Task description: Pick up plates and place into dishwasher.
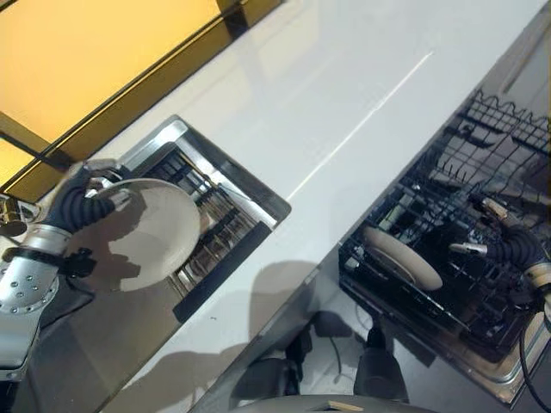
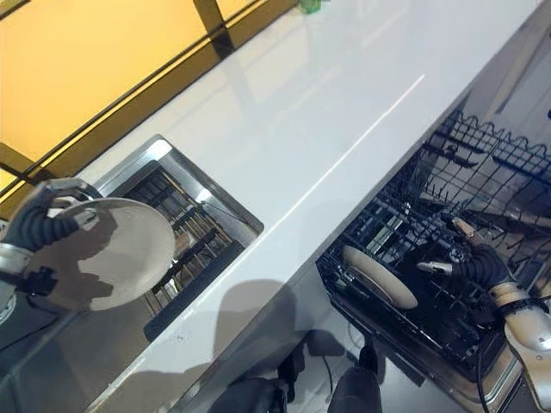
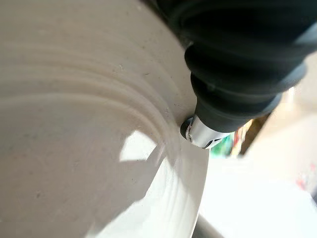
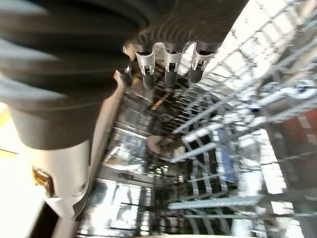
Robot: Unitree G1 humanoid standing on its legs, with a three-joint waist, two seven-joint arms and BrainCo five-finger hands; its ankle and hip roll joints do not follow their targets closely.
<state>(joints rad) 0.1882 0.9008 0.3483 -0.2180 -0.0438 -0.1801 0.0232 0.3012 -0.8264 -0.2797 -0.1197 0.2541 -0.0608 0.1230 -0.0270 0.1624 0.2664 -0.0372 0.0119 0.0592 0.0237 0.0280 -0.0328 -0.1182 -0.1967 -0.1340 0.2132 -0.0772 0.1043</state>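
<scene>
Over the sink (image 1: 225,225) at the left of the head views, the left hand (image 1: 79,200) grips a round, smooth white plate (image 1: 146,234) by its rim. A second plate (image 1: 401,256) stands tilted in the black wire dishwasher rack (image 1: 448,284); the right hand (image 1: 504,245) hovers to the right of it, fingers straight. Close up at the left wrist, faint concentric rings show; the thumb is visible against the plate's rim. At the right wrist, blurred wire tines (image 4: 233,163) lie beyond loosely extended fingers (image 4: 168,67).

Plate (image 3: 89,139): pale, off-white, concentric ridges near the rim, one bright highlight. Left hand (image 3: 237,64): dark ribbed cover, silver thumb tip pressed against the plate's rim. Background: blurred white surface.
</scene>
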